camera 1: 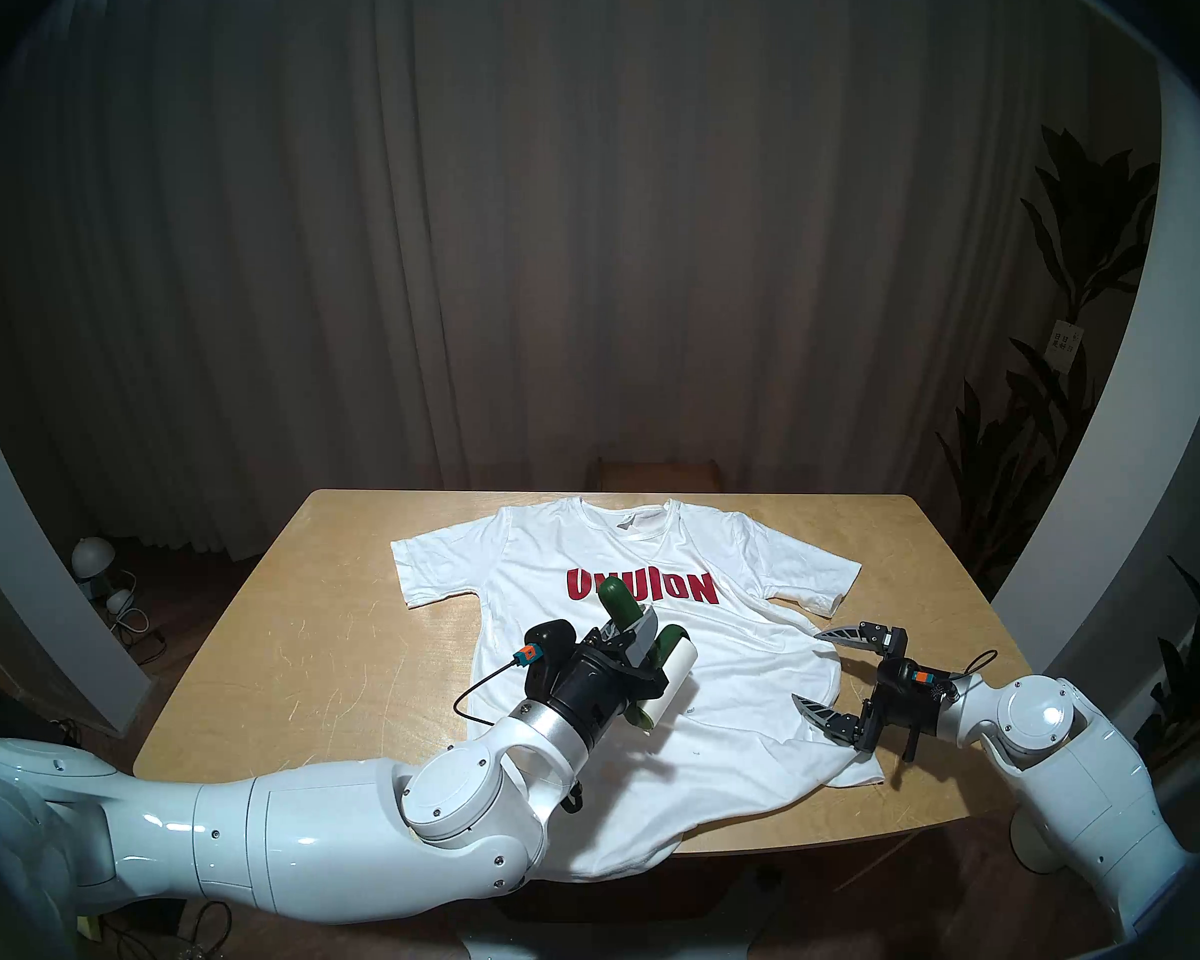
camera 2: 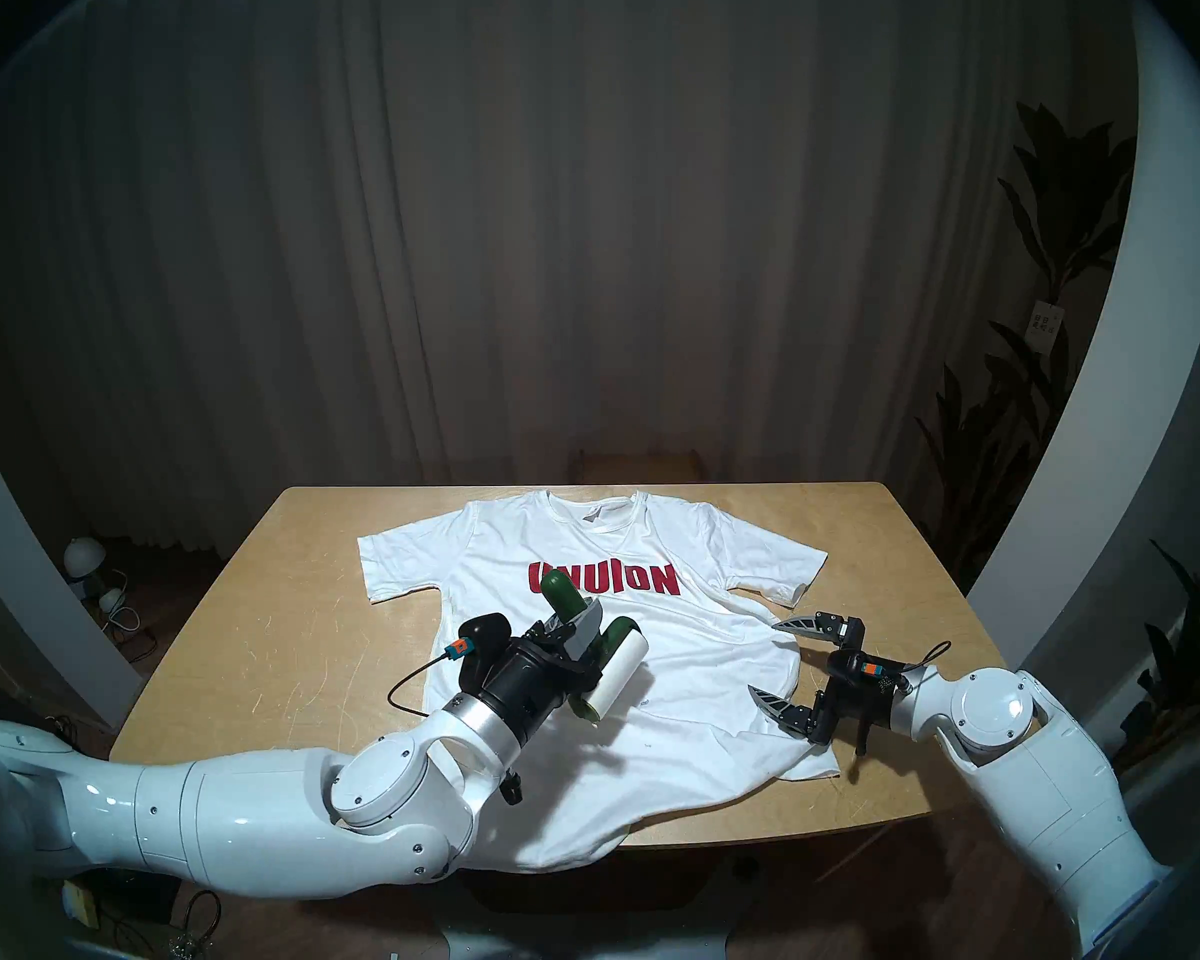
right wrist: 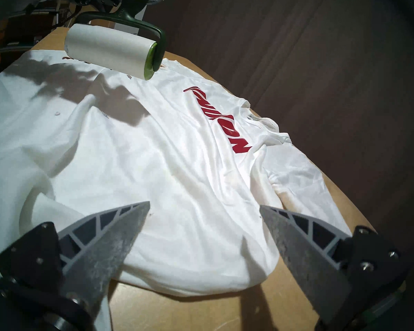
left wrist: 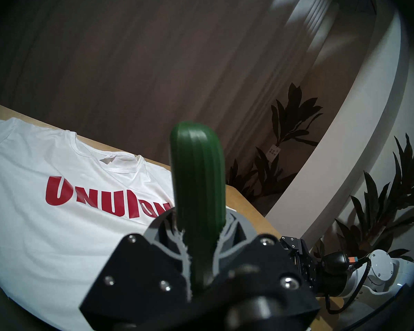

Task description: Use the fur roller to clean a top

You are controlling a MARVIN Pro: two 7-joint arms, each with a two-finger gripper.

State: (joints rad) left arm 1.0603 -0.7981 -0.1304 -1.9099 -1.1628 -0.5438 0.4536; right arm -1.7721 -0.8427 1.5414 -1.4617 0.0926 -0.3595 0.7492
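Holding your lint roller [camera 1: 656,668] above the T-shirt [camera 1: 736,668] on the table [camera 1: 320,633].
Your left gripper [camera 1: 635,633] clamps its green handle; your right gripper [camera 1: 815,668] gapes wide, empty, at the shirt's edge.

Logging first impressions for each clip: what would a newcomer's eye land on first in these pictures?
First, the white T-shirt spread over the wooden table, its red "UNUION" lettering bold across the chest. Next, the lint roller, green-handled with a white roll, clamped in the left tool above the shirt's middle. At the shirt's right edge the right tool waits with its fingers spread wide, holding nothing.
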